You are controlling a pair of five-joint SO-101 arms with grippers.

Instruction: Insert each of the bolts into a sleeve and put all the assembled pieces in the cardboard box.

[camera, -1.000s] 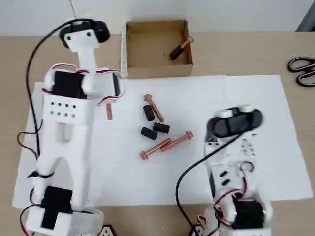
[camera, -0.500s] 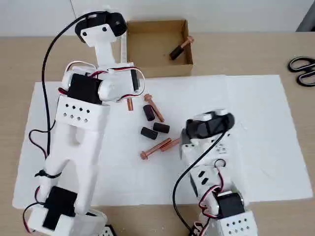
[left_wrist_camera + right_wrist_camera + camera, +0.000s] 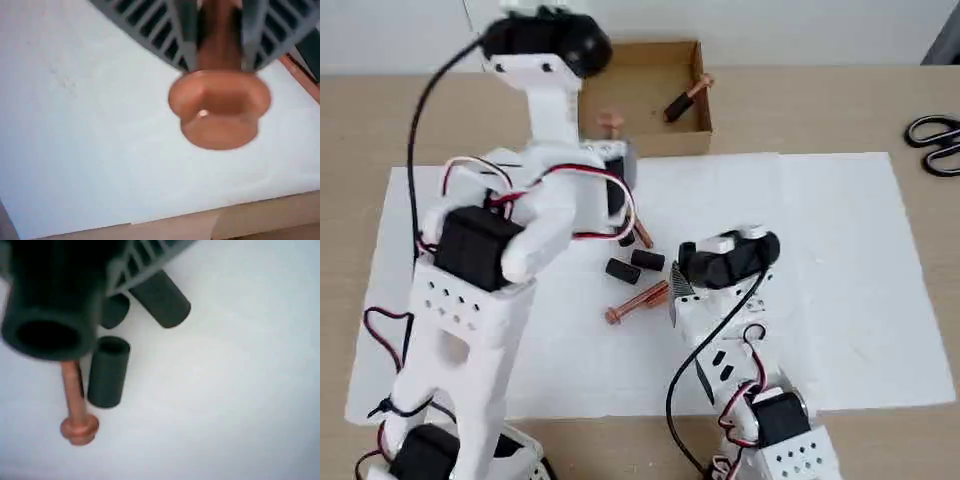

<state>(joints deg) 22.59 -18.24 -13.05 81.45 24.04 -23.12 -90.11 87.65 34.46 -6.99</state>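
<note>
We count one assembled piece, a bolt seated in its sleeve, lying inside the cardboard box near its right wall. It is the only finished part we can see, so we judge the task to be in its early stretch.

The left gripper is clamped on the shank of a copper bolt, with the flanged head clear of the jaws and facing the wrist camera. In the high view this bolt is held up off the paper, in line with the box's near-left corner. The right gripper, in front of the box and well apart from it, is closed around a black sleeve whose open bore faces its own camera. Bolt and sleeve are apart and not yet joined. We take the step in hand to be bringing these two together.

On the white paper in front of the box, between it and the right gripper, lie three loose sleeves and a loose bolt. The shank of a second loose bolt shows beside the left arm, nearer the box. We cannot tell whether the arms hide any more bolts.

We judge that what is left is to insert the held pair and drop it in the box. The same has to be done for each sleeve on the paper.
</note>
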